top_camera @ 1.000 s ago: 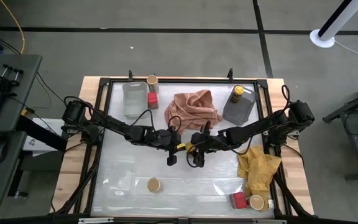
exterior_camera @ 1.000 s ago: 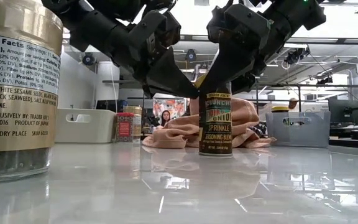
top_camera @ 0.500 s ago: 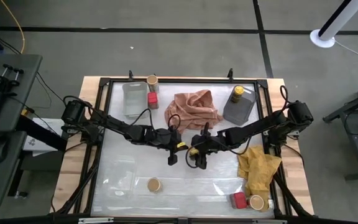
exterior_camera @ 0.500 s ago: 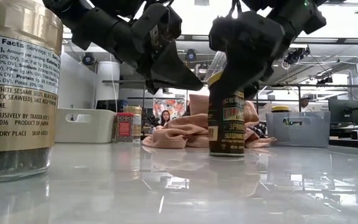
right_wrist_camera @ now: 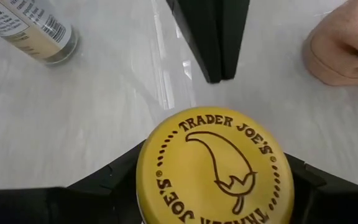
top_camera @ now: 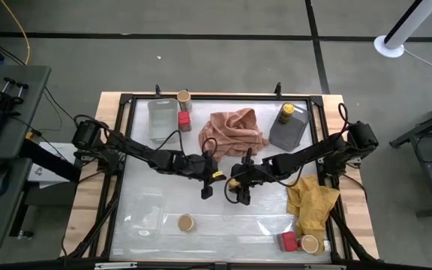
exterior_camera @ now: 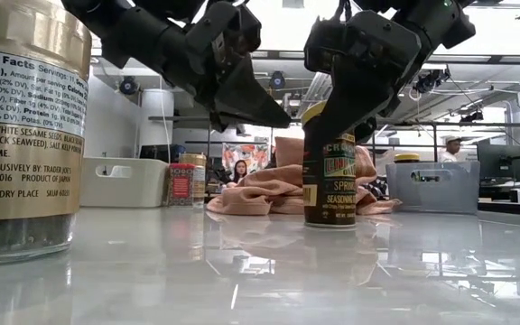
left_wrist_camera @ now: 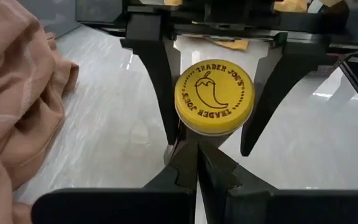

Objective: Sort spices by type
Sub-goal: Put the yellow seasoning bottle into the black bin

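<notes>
A dark spice jar with a yellow lid [exterior_camera: 329, 176] stands upright near the table's middle. It also shows in the left wrist view [left_wrist_camera: 214, 96] and the right wrist view [right_wrist_camera: 213, 171]. My right gripper [top_camera: 240, 196] is over it and shut on it. My left gripper [top_camera: 205, 192] hangs shut and empty just to the jar's left, its fingertips [left_wrist_camera: 197, 177] short of the lid. A second yellow-lidded jar [top_camera: 286, 112] stands in the grey tray [top_camera: 291, 135]. My right gripper pinches the jar's top between its two fingers [left_wrist_camera: 156, 81], one on each side at the yellow lid's rim [left_wrist_camera: 180, 112]. The fingers come from above, pointing down. The jar stands upright with its base [exterior_camera: 329, 222] on the table.
A tan-lidded jar [top_camera: 185, 222] stands near the front, and looms large in the low view [exterior_camera: 25, 126]. Another tan-lidded jar [top_camera: 184, 97] and a red box [top_camera: 184, 120] stand by the clear tray [top_camera: 160, 124]. A red box [top_camera: 288, 241] and a tan-lidded jar [top_camera: 310, 244] sit by the yellow cloth [top_camera: 313, 202]. A pink cloth [top_camera: 235, 129] lies at the far middle.
The yellow-lidded jar has slid a little toward the table's right in my right gripper. It has turned about its upright axis, showing another part of its label, and stays upright on the table. My left gripper has risen slightly.
</notes>
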Controlling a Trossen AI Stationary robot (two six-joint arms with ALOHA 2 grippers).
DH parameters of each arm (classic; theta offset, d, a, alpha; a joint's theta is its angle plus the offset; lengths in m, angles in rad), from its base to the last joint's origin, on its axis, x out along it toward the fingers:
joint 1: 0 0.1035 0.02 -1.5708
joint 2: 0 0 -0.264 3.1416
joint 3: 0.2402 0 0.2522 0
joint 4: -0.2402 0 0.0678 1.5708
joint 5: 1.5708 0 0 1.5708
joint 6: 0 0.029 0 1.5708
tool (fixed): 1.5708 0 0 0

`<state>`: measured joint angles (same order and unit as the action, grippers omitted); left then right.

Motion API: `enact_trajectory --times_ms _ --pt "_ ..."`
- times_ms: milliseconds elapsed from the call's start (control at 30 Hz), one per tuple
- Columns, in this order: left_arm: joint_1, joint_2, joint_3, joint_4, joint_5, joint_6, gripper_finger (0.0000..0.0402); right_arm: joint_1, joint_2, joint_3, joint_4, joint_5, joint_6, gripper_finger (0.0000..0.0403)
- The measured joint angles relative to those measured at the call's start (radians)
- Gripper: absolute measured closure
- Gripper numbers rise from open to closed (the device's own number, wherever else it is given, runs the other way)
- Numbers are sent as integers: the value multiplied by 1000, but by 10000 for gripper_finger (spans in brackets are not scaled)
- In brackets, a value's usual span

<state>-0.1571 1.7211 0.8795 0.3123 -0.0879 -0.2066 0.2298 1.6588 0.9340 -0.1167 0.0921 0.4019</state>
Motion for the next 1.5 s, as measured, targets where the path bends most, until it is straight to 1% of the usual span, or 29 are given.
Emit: enact_trajectory --times_ms 100,300,700,900,1000,1333,1500 --pt "7 -19 0 -34 0 2 402 0 0 0 -2 -1 8 158" --pt "20 -58 0 -97 -11 34 402 0 0 1 -6 -3 95 158" --pt "19 -67 0 -115 -23 26 401 0 -2 1 -7 -3 84 158" --pt "19 -67 0 -115 -23 25 402 0 -2 2 -7 -21 33 153" --pt "19 -67 0 -115 -24 25 402 0 -2 2 -7 -22 22 136" --pt "19 -67 0 -115 -24 25 401 0 -2 2 -7 -18 -23 53" --pt "24 -67 0 -156 -31 26 401 0 -2 2 -7 -76 -25 33"
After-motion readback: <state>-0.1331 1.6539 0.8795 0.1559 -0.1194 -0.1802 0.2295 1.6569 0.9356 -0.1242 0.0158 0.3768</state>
